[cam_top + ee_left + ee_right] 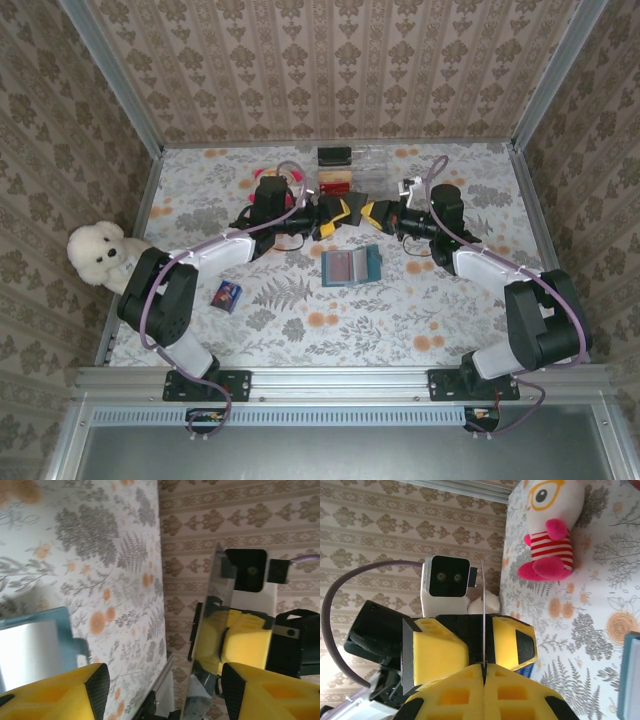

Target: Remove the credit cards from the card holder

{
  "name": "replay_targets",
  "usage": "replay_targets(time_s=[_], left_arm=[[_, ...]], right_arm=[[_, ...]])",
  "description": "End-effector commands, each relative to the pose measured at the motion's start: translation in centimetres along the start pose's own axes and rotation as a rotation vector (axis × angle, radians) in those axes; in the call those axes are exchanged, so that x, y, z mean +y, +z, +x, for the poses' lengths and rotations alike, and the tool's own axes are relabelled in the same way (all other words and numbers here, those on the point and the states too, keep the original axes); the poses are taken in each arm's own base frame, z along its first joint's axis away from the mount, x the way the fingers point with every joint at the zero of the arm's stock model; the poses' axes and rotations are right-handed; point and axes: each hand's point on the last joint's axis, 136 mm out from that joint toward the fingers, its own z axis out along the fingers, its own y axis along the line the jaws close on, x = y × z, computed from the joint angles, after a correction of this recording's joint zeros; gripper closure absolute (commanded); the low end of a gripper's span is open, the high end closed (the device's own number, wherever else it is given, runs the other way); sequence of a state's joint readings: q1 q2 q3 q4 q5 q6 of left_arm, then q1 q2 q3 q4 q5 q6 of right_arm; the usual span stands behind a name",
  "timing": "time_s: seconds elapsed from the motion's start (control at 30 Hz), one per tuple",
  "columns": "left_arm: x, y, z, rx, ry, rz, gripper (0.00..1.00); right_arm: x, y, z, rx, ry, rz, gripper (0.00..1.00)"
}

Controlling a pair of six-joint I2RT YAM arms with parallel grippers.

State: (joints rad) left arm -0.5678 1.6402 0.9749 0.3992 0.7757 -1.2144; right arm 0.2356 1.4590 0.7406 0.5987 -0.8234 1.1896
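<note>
room: wallpapered walls, floral table (pixel 450 320); clock directions read from top view
right gripper (pixel 484 667): pinched tight on a card (pixel 216 587), which stands on edge in the air, just 12 o'clock of table centre
left gripper (pixel 165 680): jaws apart, one finger on each side of the card, nose to nose with right gripper; cannot tell if it touches the card
holder (pixel 350 266): lies open and flat on table, just 6 o'clock of the grippers, nothing holding it; pinkish patch inside may be another card, too small to tell
tray (pixel 382 168): clear, at 12 o'clock by back wall, red and orange flat pieces in it, likely cards
other: plush (pixel 98 255) at 9 o'clock, small blue box at 8 o'clock, both well apart from the grippers
step: looks like a mid-air handover of the card, right to left
risk 1: right lets go before left has closed, so the card drops onto holder or table
risk 2: card sits nearer one left finger, so closing may shove it sideways and twist it out of the pinch
risk 3: thin slick card held by a small bite at its edge may pivot or slip
risk 4: fingers are very close, so a small misalignment could knock them together and jar the card loose
</note>
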Motion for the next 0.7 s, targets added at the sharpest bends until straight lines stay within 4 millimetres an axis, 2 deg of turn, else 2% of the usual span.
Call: replay_targets(time_s=[0.0,0.13,0.37,0.47,0.67], left_arm=[[-3.6,-1.0,-0.3,-0.022,0.038,0.119,0.47],[-4.2,-1.2,-0.4,-0.04,0.043,0.149,0.58],[-4.3,-1.5,0.1,-0.039,0.055,0.162,0.69],[-5.1,-1.5,0.1,-0.028,0.062,0.197,0.79],[-5.9,-1.9,-0.4,-0.031,0.11,0.191,0.94]], right_arm=[[2.3,-0.2,-0.3,-0.011,-0.008,-0.076,1.0],[2.6,-0.2,-0.5,-0.017,-0.006,-0.086,1.0],[2.8,0.0,-0.9,-0.029,0.004,-0.102,1.0],[3.1,0.1,-1.0,-0.026,0.008,-0.119,1.0],[2.4,0.2,-0.5,0.002,0.013,-0.1,0.99]])
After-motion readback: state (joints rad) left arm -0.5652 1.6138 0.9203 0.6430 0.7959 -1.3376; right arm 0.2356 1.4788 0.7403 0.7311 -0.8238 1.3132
